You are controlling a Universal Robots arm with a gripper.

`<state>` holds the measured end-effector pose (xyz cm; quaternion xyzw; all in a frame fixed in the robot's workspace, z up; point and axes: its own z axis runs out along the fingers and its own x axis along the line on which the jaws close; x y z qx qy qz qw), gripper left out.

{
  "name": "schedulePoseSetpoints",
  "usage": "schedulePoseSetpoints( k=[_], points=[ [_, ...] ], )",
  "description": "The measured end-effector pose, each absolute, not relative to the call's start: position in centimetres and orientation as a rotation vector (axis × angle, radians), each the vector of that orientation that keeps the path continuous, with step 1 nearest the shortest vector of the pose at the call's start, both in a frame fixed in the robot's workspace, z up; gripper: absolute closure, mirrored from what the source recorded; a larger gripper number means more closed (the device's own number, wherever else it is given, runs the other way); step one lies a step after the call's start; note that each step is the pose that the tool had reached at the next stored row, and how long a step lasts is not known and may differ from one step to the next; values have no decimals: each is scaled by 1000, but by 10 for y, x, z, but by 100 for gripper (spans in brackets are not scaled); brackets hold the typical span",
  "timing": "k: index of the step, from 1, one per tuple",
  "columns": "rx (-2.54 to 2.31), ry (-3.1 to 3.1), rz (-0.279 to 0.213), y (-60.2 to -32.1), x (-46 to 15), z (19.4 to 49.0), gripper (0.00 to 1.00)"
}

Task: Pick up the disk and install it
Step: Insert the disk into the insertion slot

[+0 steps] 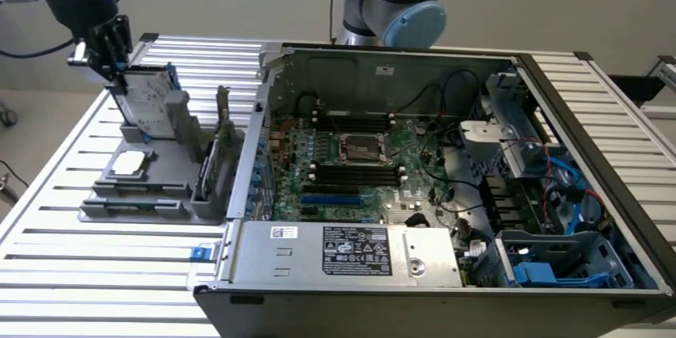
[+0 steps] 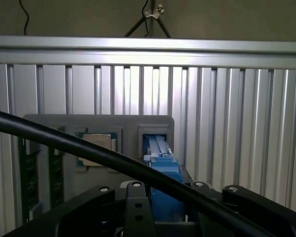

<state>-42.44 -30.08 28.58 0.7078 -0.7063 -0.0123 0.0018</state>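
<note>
The disk [image 1: 149, 99], a silver drive in a blue carrier, stands on edge in a slot of the grey parts holder [image 1: 138, 195] at the exterior view's left. My gripper [image 1: 115, 69] comes down from above onto its top edge, with the fingers closed against the two sides. The disk still sits in its slot. In the wrist view the blue carrier of the disk [image 2: 160, 163] runs between the black finger mounts, and the gripper [image 2: 167, 213] straddles it. A black cable [image 2: 89, 148] crosses in front.
A small square silver chip [image 1: 129, 162] [image 2: 97, 145] lies in the holder beside the disk, and green cards [image 1: 222, 144] stand in its slots. The open computer case [image 1: 423, 172] lies to the exterior view's right, with a grey power-supply box [image 1: 349, 249] and blue drive bays [image 1: 549, 267].
</note>
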Motion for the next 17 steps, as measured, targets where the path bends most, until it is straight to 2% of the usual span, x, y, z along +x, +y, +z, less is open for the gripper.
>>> schedulePoseSetpoints(
  k=[17],
  points=[
    [2209,-2228,-39,-303,-424,286,67]
  ],
)
